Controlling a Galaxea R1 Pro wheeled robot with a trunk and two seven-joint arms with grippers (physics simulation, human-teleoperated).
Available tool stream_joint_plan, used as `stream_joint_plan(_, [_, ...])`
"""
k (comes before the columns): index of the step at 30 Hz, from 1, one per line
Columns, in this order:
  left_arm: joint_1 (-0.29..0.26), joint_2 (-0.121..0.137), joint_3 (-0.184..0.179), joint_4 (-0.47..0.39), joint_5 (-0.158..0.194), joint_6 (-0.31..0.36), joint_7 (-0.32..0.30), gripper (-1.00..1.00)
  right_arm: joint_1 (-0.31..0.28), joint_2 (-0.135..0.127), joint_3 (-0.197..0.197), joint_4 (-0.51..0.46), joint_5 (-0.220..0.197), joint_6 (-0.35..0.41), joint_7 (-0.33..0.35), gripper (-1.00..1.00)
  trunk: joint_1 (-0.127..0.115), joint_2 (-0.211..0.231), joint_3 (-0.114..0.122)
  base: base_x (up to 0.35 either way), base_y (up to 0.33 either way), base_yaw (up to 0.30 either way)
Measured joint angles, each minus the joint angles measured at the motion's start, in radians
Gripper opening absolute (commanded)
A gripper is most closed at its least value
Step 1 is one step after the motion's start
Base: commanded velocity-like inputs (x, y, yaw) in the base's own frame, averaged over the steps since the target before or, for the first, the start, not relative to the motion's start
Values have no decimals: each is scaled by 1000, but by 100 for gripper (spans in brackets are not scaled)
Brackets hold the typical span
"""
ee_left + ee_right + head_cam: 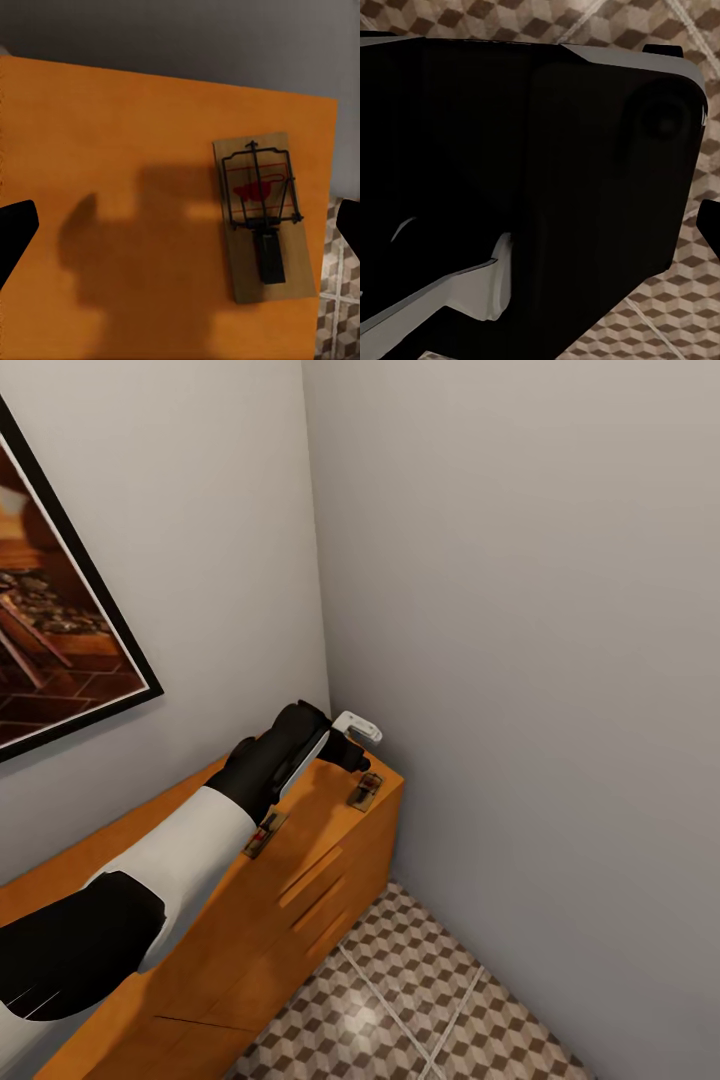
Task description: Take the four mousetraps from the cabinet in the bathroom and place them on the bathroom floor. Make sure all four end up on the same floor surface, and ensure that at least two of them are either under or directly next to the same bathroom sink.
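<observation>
The orange-brown cabinet (330, 860) stands in a corner, with two mousetraps on its top. One mousetrap (365, 790) lies near the end by the corner, the other mousetrap (265, 832) beside my left forearm. My left gripper (352, 755) hovers over the top, just short of the end trap. In the left wrist view that mousetrap (260, 216) lies flat on the cabinet top (112, 135), off to one side of the left gripper (180, 229). The gripper is open and empty, its fingertips (15, 232) at the frame edges. The patterned bathroom floor (430, 1000) lies below.
Grey walls close the corner right behind and beside the cabinet's end. A framed picture (50, 630) hangs on the left wall. The right wrist view has my own dark body (510, 187) close up over floor tiles (690, 300), with one fingertip (709, 221) at the edge.
</observation>
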Motion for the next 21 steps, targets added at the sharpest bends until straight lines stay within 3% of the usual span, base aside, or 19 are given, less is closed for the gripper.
stream_joint_plan(21, [0,3,2,-3,0,0,0,100,0,0,0,0,0,0,0,100,0,0,0,0,0,0])
